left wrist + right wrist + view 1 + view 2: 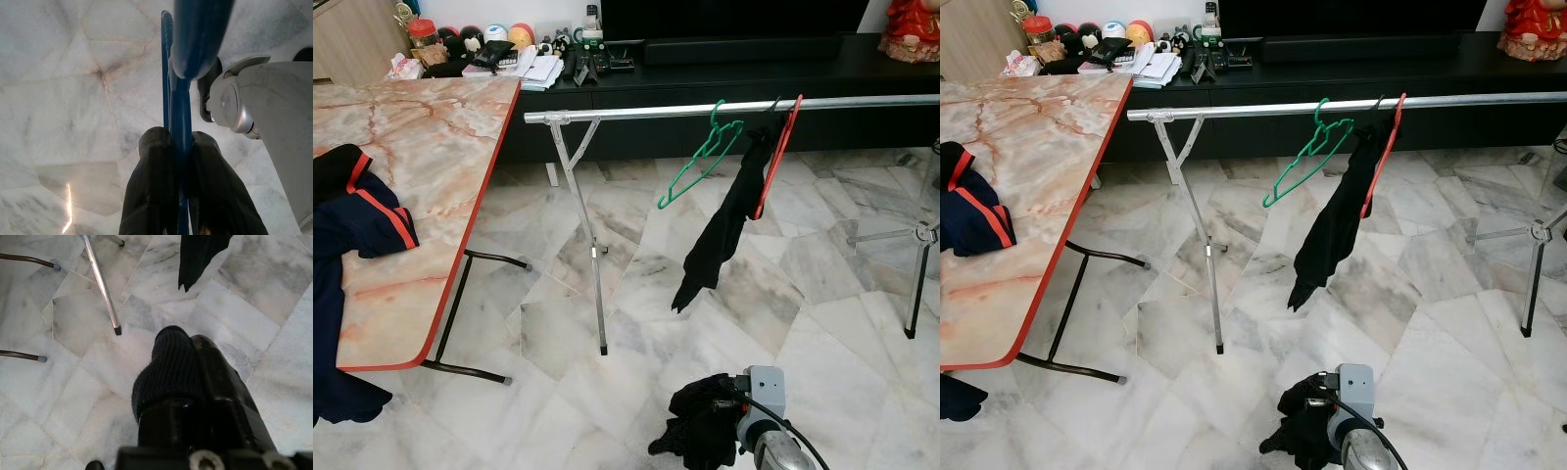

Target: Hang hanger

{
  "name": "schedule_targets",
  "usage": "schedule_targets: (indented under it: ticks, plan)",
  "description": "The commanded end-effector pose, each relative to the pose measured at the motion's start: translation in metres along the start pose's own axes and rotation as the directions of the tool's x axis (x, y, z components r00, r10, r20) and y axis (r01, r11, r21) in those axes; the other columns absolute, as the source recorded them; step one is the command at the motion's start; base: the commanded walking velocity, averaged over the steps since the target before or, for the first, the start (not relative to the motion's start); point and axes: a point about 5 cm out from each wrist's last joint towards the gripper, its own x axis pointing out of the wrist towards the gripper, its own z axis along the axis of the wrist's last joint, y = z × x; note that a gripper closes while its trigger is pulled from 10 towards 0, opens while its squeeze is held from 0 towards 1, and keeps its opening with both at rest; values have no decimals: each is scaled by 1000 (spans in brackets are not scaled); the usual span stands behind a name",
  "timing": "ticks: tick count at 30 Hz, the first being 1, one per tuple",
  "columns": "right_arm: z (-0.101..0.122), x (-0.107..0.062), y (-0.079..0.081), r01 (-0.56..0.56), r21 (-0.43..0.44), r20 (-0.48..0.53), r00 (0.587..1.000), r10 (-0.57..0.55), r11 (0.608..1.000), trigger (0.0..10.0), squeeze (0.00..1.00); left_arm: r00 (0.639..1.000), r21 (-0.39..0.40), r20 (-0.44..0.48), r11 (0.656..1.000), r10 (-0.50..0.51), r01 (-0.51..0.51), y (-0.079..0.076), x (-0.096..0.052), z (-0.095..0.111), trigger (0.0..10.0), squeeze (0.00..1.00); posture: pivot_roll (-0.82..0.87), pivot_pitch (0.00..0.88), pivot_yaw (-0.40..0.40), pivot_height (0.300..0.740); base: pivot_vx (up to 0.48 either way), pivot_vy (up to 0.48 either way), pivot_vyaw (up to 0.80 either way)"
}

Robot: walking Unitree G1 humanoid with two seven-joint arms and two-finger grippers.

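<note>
Left gripper (180, 147) pinching blue hanger (182, 112) (lengthwise along fingers).

no readable text, labels, brands, numbers or signs anywhere

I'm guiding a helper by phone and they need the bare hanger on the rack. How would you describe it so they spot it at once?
Find the long silver rail standing on the marble floor in front of the black TV cabinet. Near its middle hang three hangers side by side. Take the green hanger: it is thin, tilted and bare, while the dark hanger next to it carries a black garment.
</note>
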Motion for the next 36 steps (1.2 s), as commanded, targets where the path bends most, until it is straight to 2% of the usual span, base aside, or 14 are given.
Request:
schedule_targets:
  ticks: [1, 36]
  plan:
    - [-1, -1, 0, -2, -5, 4, 1000, 2, 1000, 10000, 0, 1000, -5, -31, 1000, 5, -5, 1, -1, -9, 10000, 0, -18, 175, 35, 740, -244, 0, 0]
    - [0, 0, 0, 0, -7, 9, 1000, 0, 1000, 10000, 0, 1000, -15, -25, 1000, 0, -1, -1, -1, -7, 10000, 0, -19, 178, 32, 740, -277, 0, 0]
